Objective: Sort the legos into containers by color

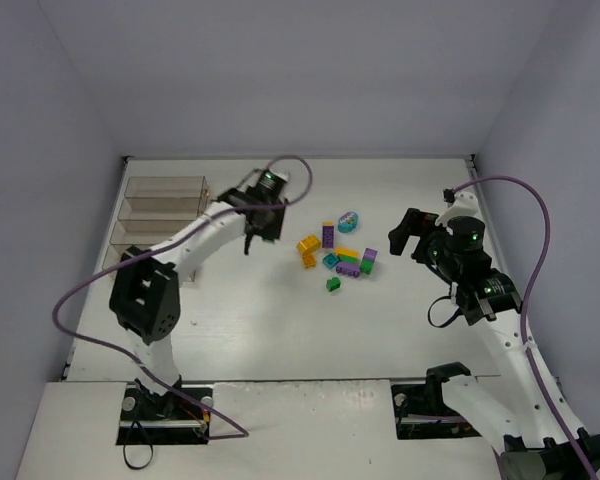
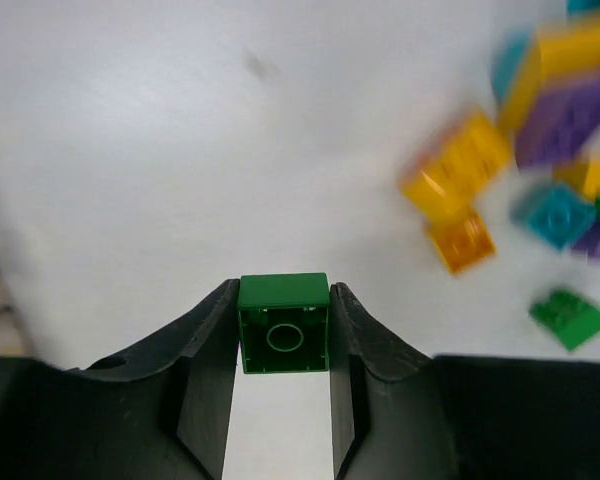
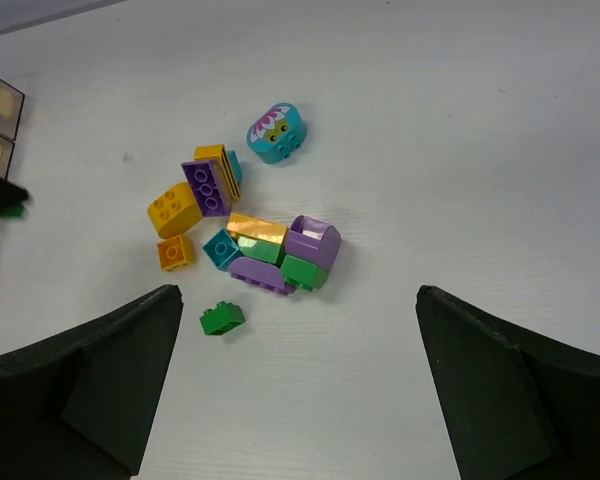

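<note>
Legos [image 3: 270,250] sort singly, so our left gripper [image 2: 283,335] clamps a green brick [image 2: 283,310] while our right gripper [image 3: 298,305] waits, jaws apart.

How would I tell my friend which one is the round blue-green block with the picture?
On the white table, find the cluster of bricks near its middle. At the cluster's far edge, a little apart from the rest, lies the rounded teal piece. It alone has a pink-and-white flower picture printed on it; its neighbours are plain.
</note>
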